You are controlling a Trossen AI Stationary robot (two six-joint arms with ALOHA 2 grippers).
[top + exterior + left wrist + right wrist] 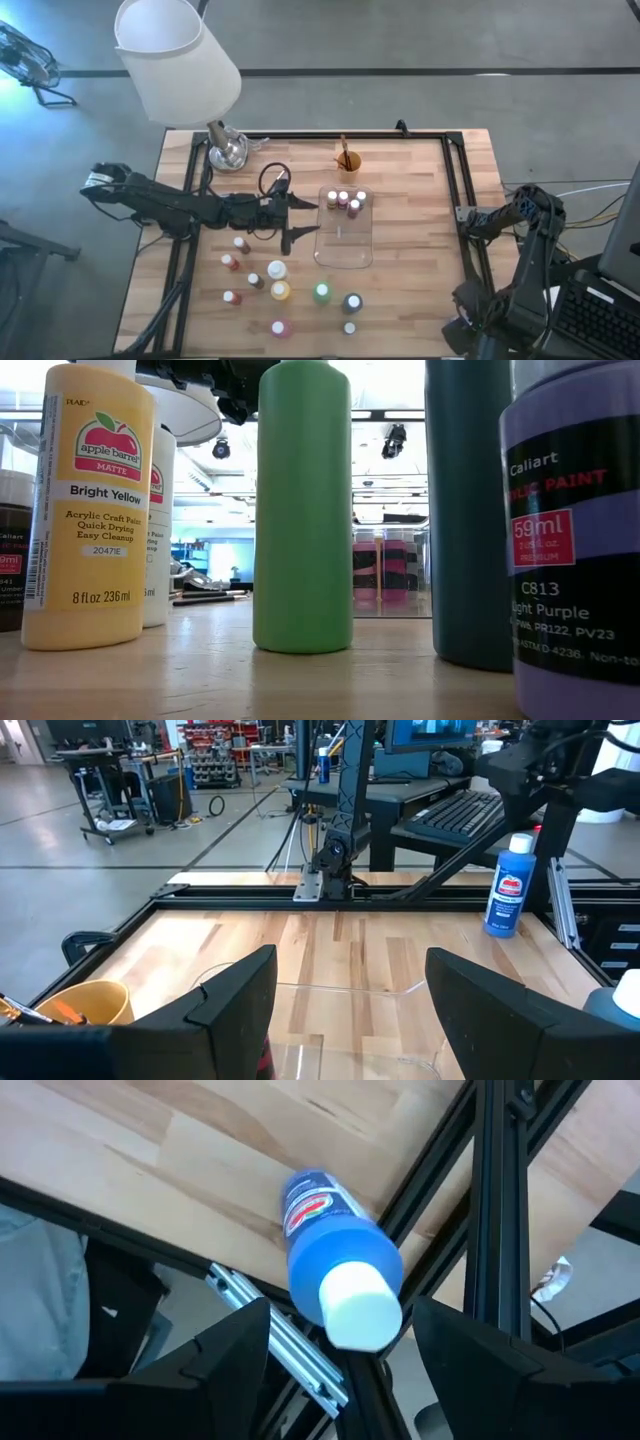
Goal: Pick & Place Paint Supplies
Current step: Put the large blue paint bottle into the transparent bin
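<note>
Paint bottles stand in two groups. Four small ones point(348, 201) sit in the far end of the clear plastic tray point(345, 255), caps up, white tops visible. The rest are loose on the wooden table point(420, 200), nearer than the tray and to its left: a bright yellow bottle point(280, 290), a white one point(276, 269), a green one point(322, 292), a teal one point(352, 302), a pink one point(281, 328), plus several small red and brown ones point(232, 262). All upright, none touching the tray.

Low view: yellow bottle label reads "Bright Yellow"; a light purple bottle point(575, 540) stands closest to the lens at right.

An orange cup point(348, 160) with brushes in it stands just beyond the tray's far end.

Left gripper point(300, 218) hovers at the tray's left edge, fingers spread wide, nothing between them.

Right gripper point(340, 1350) is over the table's near right corner, above a blue bottle with white cap point(335, 1255); fingers apart, empty.

A white-shaded lamp point(180, 60) stands at the far left corner.
</note>
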